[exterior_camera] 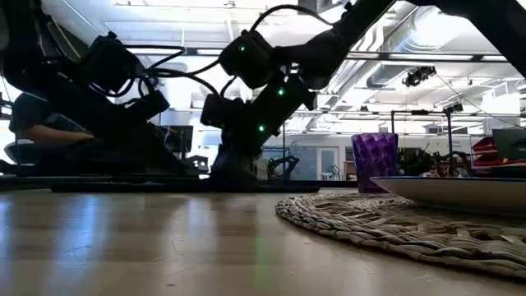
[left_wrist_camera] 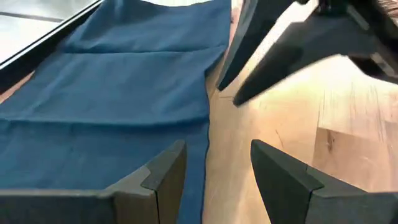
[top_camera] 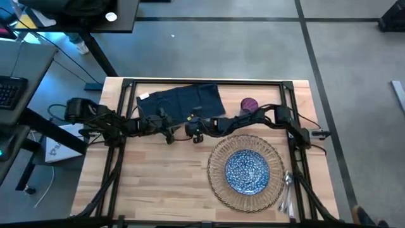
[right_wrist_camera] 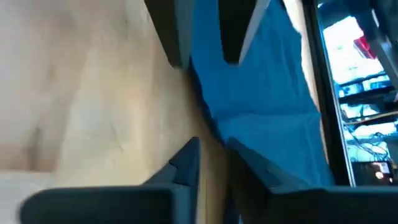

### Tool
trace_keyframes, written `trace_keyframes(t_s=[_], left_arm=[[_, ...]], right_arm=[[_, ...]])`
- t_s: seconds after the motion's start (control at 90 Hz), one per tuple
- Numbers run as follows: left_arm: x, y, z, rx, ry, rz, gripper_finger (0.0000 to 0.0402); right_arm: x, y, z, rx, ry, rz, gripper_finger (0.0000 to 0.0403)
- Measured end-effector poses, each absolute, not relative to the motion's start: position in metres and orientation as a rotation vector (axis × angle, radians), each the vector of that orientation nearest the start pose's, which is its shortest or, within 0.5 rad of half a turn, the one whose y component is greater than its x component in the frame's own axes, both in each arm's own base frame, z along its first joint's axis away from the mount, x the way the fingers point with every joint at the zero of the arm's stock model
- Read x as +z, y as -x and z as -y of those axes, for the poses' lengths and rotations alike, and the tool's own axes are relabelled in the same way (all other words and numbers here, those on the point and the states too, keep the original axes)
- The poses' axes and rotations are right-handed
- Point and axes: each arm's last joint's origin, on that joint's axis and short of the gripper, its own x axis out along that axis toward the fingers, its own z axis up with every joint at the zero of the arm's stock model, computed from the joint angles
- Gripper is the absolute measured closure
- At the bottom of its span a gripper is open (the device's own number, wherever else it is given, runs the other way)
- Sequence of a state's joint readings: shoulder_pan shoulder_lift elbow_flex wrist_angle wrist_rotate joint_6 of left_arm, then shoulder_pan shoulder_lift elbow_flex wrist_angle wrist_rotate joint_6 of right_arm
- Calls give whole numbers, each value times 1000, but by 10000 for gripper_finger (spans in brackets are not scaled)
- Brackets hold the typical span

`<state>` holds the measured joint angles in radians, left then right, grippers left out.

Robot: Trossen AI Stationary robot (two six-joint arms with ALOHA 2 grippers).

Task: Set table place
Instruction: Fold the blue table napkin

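Observation:
The dark navy napkin (top_camera: 180, 101) lies spread flat on the table (top_camera: 158, 183) near its far edge. Both grippers are low at the middle of the napkin's near edge. My left gripper (left_wrist_camera: 214, 174) is open, with one finger over the cloth's edge and the other over bare wood. My right gripper (right_wrist_camera: 214, 165) faces it from the right, open by a narrow gap, with the napkin's near edge just ahead of its fingertips. The blue-white speckled plate (top_camera: 247, 170) rests on the woven mat (top_camera: 218, 149) at the near right. The purple cup (top_camera: 249, 103) stands right of the napkin. My left gripper hovers over the napkin's edge (left_wrist_camera: 205, 124); I cannot tell whether it touches the cloth. My right gripper has its fingers at the napkin's near edge, slanting down from the table's right; I cannot tell whether it touches the cloth either.
Silver cutlery (top_camera: 286, 189) lies right of the mat, by the table's right edge. The black rail frame (top_camera: 209, 82) runs along the far edge behind the napkin. Bare wood stretches across the near left of the table.

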<state>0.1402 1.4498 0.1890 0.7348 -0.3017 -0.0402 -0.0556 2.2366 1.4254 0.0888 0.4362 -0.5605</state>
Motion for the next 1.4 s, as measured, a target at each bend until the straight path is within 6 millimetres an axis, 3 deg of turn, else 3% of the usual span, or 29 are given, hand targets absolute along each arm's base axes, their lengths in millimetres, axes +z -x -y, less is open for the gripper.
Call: trace_keyframes(t_s=[0.156, 0.3, 0.444, 0.567, 0.778, 0.944, 1.4], left_arm=[[104, -200, -37, 438, -20, -516, 238], [104, -200, -37, 438, -22, -517, 238], [104, -198, -37, 437, -22, -527, 238], [108, -197, -36, 435, -20, -516, 238], [121, -191, -36, 437, -19, -496, 238], [132, -187, -36, 443, -21, -456, 238], [153, -182, -35, 446, 20, -343, 238]], right_arm=[[109, -467, 39, -211, 791, -829, 263], [98, -476, 40, -212, 956, -782, 238], [85, -477, 42, -229, 1062, -818, 239], [85, -475, 44, -287, 1100, -876, 249], [112, -469, 44, -108, 912, -926, 260], [128, -474, 55, -71, 863, -909, 261], [104, -467, 77, -73, 942, -974, 261]])
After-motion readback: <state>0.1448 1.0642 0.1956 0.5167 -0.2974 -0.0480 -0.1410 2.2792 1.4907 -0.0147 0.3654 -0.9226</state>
